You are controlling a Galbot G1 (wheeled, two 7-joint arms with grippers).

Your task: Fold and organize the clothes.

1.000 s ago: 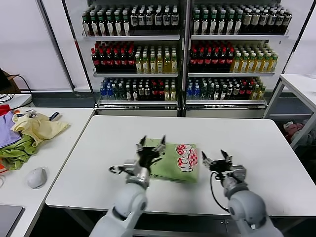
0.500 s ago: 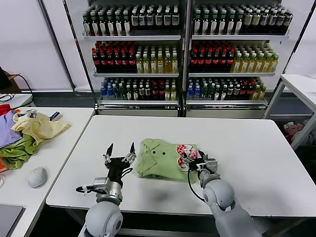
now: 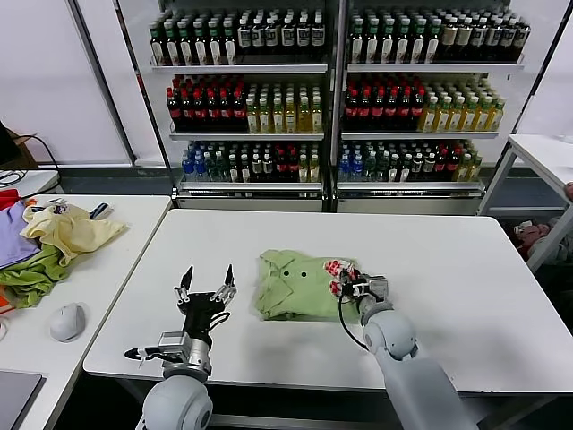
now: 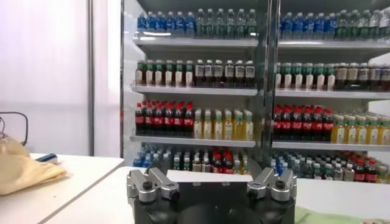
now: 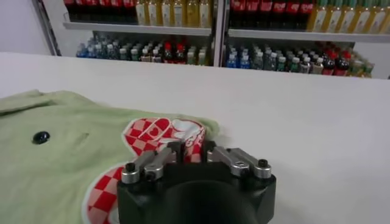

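The clothes are one light green polo shirt point(image 3: 291, 287), lying folded in the middle of the white table point(image 3: 448, 260). Its collar and dark buttons face left, and the red-and-white print point(image 3: 338, 269) is at its right edge. My right gripper point(image 3: 346, 287) is low at that right edge. In the right wrist view the shirt point(image 5: 67, 158) fills the near side, and the right gripper point(image 5: 194, 151) is closing on a pinch of the printed fabric. My left gripper point(image 3: 208, 274) stands open and raised, left of the shirt and apart from it. The left wrist view shows the same gripper point(image 4: 212, 178) with nothing in it.
A side table point(image 3: 125, 242) on the left holds a pale yellow garment point(image 3: 67, 228), darker green cloth point(image 3: 31, 273), purple cloth point(image 3: 11, 242) and a grey mouse point(image 3: 67, 321). Bottle shelves point(image 3: 331, 90) stand behind the table. Another white table point(image 3: 546, 152) is at the far right.
My right gripper moved left to the shirt's printed edge and is closing on it. My left arm drew back to the left, off the shirt, staying open.
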